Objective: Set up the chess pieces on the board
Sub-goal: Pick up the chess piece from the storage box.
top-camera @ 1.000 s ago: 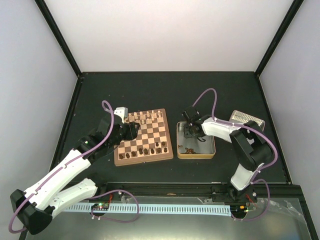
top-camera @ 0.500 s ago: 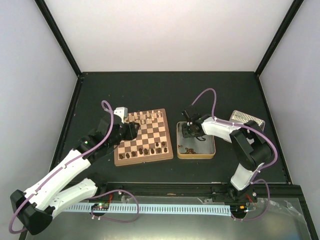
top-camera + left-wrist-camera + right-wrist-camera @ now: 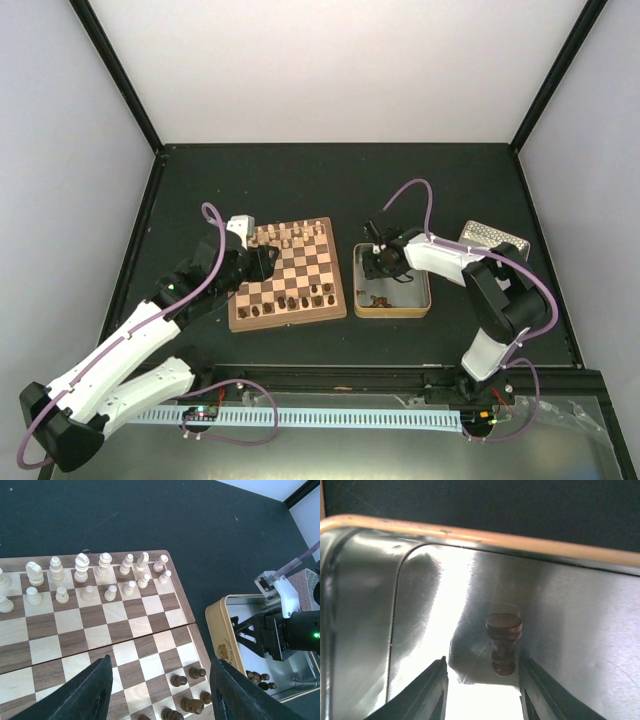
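right tool (image 3: 482, 667) narrowed slightly | unclosed, straddling dark chess piece (image 3: 504, 640) in tin (image 3: 470, 535), seemingly no contact | left tool (image 3: 161, 662) spread, empty

Left hand (image 3: 159, 682), spread wide, hangs over the board (image 3: 150, 625); cream chessmen (image 3: 81, 566) beyond.

Matte dark desk (image 3: 330, 180), bare over the far half. White back wall (image 3: 340, 70) and pale side walls, joined by black frame posts (image 3: 118, 75).

Square metal tin (image 3: 392, 314) on the desk, right of centre. Cream-yellow rim, rounded corners, shiny reflective inside; small brown print on the outer wall in the left wrist view (image 3: 223, 652).

Textured metal lid (image 3: 493, 238) flat on the desk, just beyond the tin's far right corner, apart from it.

Pale cream chessmen (image 3: 81, 566) upright in two rows, taller ones in the far row, shorter ones in the near row.

Perforated white strip (image 3: 330, 418) along the near edge.
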